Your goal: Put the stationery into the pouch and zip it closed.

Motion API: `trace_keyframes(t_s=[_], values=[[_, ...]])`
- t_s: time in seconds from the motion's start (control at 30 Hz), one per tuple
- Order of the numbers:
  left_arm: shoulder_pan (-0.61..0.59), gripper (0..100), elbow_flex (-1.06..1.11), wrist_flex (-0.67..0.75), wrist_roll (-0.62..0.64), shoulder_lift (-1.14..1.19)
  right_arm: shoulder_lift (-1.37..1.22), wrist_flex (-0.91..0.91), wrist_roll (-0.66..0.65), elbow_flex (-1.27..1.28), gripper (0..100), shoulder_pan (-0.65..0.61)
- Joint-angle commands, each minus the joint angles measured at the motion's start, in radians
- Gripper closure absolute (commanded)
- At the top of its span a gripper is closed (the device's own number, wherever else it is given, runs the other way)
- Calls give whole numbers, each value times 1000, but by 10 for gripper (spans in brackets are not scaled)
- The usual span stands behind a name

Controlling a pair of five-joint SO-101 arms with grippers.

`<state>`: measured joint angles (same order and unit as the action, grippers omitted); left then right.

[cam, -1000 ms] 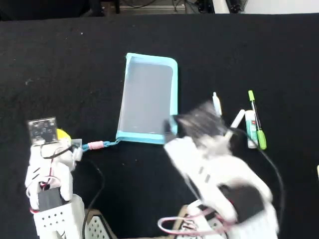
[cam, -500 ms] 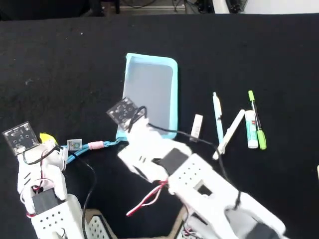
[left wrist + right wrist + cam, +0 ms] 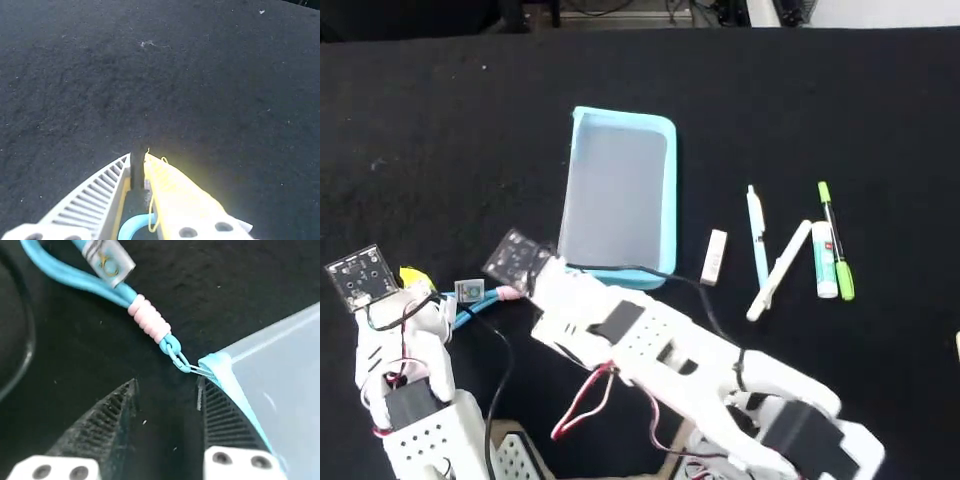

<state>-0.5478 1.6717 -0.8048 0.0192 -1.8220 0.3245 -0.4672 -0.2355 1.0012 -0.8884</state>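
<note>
At the pouch's cord corner: both pincers placed for working the zip, stationery not yet loaded.

Beside the translucent, turquoise-rimmed plastic pouch (image 3: 620, 200), your right pincer (image 3: 167, 390) is part open and grips nothing. One of its fingers touches the pouch's corner and the other sits over the black cloth (image 3: 820, 100). Your left pincer (image 3: 138, 157), well apart from the pouch, is closed to a slit on the turquoise pull cord (image 3: 75, 279) with pink beads (image 3: 149, 320). The white eraser block (image 3: 715, 255), blue-and-white pen (image 3: 757, 235), white pen (image 3: 780, 270), glue stick (image 3: 823, 262) and green pen (image 3: 835, 245) lie outside the pouch, on the side opposite the cord. You cannot tell whether the zip is open. Judged step: reaching for the pull cord. Next, move on left to the cord beside your left pincer and close on it, clear of the chain links, so that pulling the cord moves the slider rather than the pouch.
</note>
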Motion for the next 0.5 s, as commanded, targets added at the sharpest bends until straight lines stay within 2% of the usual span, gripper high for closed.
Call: trace_keyframes(t_s=[0.0, 0.23, 0.47], values=[[-10, 938, 4, 21, 9, -2, -30, 20, -95, -91, 821, -11], [-10, 938, 5, 21, 9, -2, -133, 20, -207, -162, 822, -37], [-10, 938, 5, 21, 9, -2, -298, 20, -218, -266, 822, -32]])
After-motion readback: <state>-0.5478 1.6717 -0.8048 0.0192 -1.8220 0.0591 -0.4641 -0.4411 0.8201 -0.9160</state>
